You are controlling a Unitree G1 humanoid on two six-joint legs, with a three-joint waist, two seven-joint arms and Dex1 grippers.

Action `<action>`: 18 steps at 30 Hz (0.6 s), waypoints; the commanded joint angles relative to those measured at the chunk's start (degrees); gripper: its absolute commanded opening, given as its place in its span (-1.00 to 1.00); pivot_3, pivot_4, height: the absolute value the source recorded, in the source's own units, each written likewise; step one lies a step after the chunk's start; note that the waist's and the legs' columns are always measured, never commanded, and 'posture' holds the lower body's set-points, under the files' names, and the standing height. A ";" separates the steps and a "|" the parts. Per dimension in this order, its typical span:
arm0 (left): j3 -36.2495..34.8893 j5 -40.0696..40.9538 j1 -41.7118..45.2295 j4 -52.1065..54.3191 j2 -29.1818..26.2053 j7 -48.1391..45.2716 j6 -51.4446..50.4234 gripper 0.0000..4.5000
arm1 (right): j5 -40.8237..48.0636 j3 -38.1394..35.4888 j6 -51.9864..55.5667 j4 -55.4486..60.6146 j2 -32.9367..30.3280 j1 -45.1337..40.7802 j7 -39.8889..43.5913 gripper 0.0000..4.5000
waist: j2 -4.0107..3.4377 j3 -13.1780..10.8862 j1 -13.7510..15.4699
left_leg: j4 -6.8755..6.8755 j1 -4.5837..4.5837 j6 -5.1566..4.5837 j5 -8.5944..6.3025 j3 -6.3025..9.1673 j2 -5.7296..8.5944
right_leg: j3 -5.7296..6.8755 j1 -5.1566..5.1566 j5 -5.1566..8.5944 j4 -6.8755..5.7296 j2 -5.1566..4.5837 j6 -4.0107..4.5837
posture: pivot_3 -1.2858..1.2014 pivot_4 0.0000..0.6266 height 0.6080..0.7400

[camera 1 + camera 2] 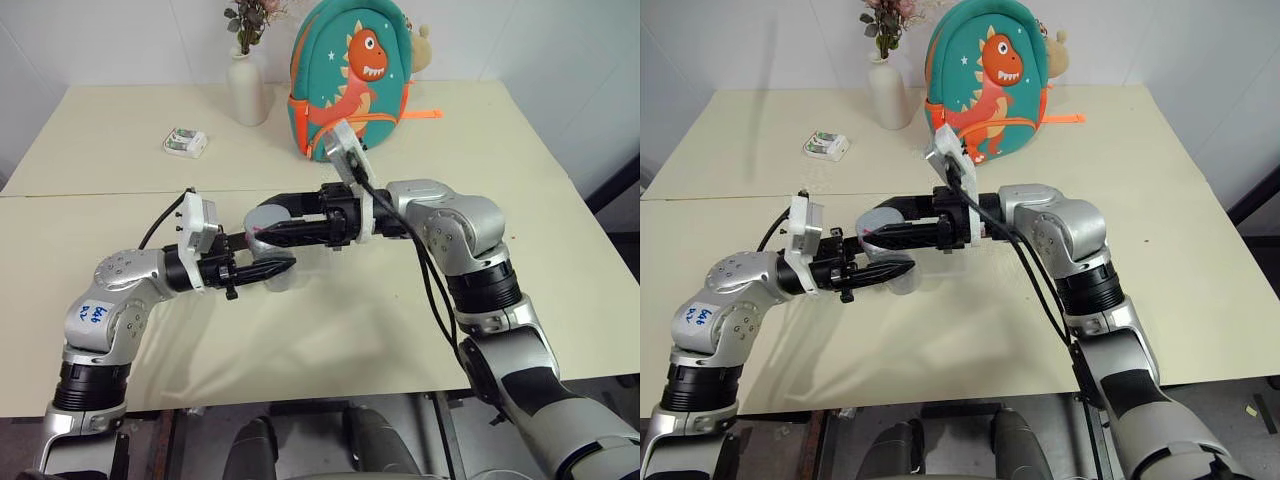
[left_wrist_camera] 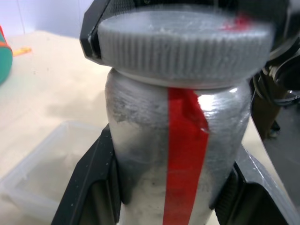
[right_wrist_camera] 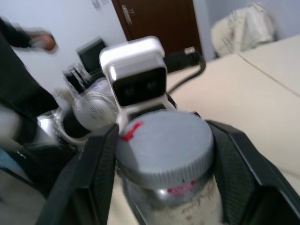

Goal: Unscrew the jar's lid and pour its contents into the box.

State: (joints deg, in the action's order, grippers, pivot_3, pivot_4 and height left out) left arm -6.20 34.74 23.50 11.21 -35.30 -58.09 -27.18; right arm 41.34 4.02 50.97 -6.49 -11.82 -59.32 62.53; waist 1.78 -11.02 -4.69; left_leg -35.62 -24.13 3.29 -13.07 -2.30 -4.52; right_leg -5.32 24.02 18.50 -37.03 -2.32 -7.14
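Observation:
The jar [image 2: 140,140], a clear-silvery cylinder with a red stripe, stands upright between the two black fingers [image 2: 89,187] of my left gripper [image 1: 275,268], which is shut on its body. The pale grey ribbed lid [image 3: 164,140] sits on top of the jar. My right gripper [image 1: 262,235] reaches in from the right and is shut on the lid, one finger [image 3: 243,168] on each side. The clear plastic box [image 2: 42,173] lies on the table just beside the jar. The contents are hidden behind the jar's cloudy wall.
At the back of the cream table [image 1: 520,200] stand a white vase with flowers [image 1: 247,90] and a teal dinosaur backpack [image 1: 350,80]. A small white-and-green packet [image 1: 185,143] lies at the back left. In the right wrist view, a person [image 3: 28,42] is in the background.

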 commanded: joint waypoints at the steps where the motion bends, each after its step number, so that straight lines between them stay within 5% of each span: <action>1: -0.31 0.21 -0.75 1.96 -0.79 -0.27 0.63 -0.13 | 10.09 -7.97 4.95 3.61 1.19 -3.37 -2.76 0.12 | 0.00 0.00 0.03 | 0.00 0.00 0.00 0.00 0.01 -0.02 | 0.02 0.00 0.00 0.00 0.01 0.00 | 0.03 -0.52 1.00; 7: -1.12 0.79 -1.43 2.75 -1.08 0.93 -0.44 -0.13 | 4.02 -8.10 -2.02 2.14 -1.83 -0.98 -6.41 0.12 | 0.01 0.01 0.07 | -0.01 0.00 0.00 0.00 0.01 -0.01 | 0.02 -0.01 0.00 0.03 -0.01 0.01 | 0.03 -0.52 1.00; 12: -3.67 2.41 -1.48 3.25 -2.28 1.24 -1.11 -0.13 | -12.89 -3.59 -26.30 -8.52 -5.31 6.33 -5.46 0.12 | 0.02 0.01 0.06 | -0.01 0.00 0.00 0.00 0.00 0.01 | 0.01 -0.01 0.00 0.09 0.00 0.00 | 0.03 -0.52 1.00; 18: -4.66 2.98 -1.21 3.79 -3.22 1.41 -2.09 -0.13 | -20.09 -3.68 -42.95 -23.49 -5.65 11.35 -3.38 0.12 | 0.01 0.00 -0.24 | 0.07 0.01 0.01 0.00 -0.09 -0.01 | -0.07 0.02 0.00 0.13 0.03 0.00 | 0.03 -0.52 1.00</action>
State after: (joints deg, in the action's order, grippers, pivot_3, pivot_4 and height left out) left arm -9.21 36.15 22.14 12.87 -37.46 -56.94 -29.09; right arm 22.14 1.80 13.08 -28.17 -17.48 -47.86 58.75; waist 1.79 -11.02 -4.93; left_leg -35.56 -24.12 3.30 -13.07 -2.39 -4.54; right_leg -5.39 24.04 18.50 -36.92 -2.29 -7.14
